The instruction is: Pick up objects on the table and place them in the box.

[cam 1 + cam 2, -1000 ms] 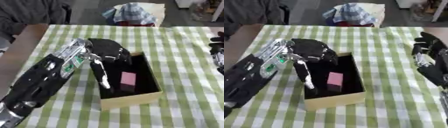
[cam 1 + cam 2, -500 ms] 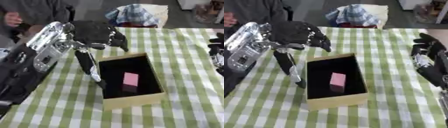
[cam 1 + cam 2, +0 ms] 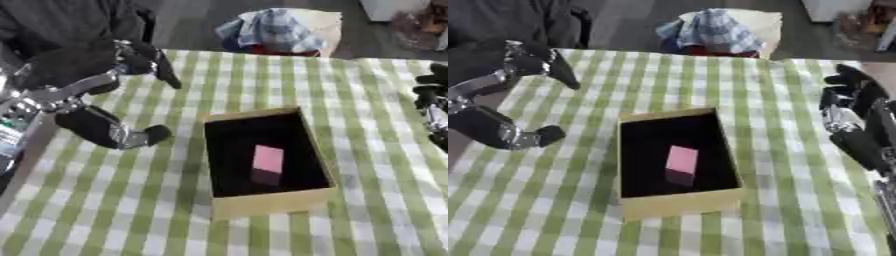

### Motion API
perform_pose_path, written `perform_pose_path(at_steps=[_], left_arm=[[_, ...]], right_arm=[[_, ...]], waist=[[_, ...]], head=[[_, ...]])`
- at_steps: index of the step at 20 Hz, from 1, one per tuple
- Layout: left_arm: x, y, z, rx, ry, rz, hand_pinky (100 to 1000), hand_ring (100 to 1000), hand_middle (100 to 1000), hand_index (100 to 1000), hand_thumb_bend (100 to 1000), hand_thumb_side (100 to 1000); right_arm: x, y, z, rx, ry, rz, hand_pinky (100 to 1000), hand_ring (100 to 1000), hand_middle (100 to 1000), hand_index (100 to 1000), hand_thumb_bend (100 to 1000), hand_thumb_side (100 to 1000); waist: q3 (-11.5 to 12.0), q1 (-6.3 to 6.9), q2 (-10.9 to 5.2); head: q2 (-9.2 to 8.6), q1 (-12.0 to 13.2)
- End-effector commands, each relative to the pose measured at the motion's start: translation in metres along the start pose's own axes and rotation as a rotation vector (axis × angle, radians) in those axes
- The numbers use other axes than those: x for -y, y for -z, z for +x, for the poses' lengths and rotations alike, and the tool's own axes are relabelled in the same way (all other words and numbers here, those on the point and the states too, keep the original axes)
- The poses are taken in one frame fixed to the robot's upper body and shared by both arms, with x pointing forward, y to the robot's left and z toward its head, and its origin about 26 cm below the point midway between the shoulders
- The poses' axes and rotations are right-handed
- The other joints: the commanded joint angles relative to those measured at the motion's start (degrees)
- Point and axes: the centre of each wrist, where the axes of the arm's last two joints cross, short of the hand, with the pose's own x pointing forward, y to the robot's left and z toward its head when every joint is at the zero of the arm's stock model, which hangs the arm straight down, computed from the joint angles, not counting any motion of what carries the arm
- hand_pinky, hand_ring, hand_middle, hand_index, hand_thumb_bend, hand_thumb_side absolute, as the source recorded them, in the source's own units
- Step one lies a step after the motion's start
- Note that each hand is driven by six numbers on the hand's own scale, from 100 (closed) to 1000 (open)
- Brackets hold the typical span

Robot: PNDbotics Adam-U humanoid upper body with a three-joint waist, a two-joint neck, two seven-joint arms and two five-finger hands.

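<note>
Lying flat inside the box [image 3: 267, 200], the pink block [image 3: 267, 159] looks light and stiff, perhaps foam; its even sides suit pinching. Left hand [image 3: 105, 100] hovers empty with fingers apart; right hand [image 3: 855, 120] rests relaxed.

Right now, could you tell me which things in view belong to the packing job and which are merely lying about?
Job: box; pink block inside it; left hand, open, left of the box.

Lying about: cloth bundle beyond the table; right hand, idle at the right edge.
</note>
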Motion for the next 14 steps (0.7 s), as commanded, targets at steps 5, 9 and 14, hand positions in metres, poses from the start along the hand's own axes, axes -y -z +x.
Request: perform_pose_path(at_steps=[5, 9, 14], left_arm=[[0.029, -0.037, -0.012, -0.179, -0.289, 0.290, 767, 537, 508, 739, 121, 752], [0.050, -0.049, -0.018, -0.268, -0.417, 0.383, 756, 510, 466, 742, 106, 770], [0.066, -0.052, -0.019, -0.312, -0.487, 0.451, 742, 487, 433, 731, 100, 791]], right_arm=[[0.011, 0.004, 0.005, 0.022, -0.019, -0.024, 709, 774, 761, 921, 100, 565], [0.011, 0.004, 0.005, 0.023, -0.018, -0.024, 709, 774, 761, 921, 100, 565], [0.010, 0.004, 0.005, 0.025, -0.013, -0.024, 709, 774, 760, 921, 100, 569]], waist=[[0.36, -0.20, -0.43], [0.42, -0.41, -0.37], [0.33, -0.58, -0.22]], head=[[-0.80, -1.44], [-0.65, -2.19], [-0.16, -3.99]])
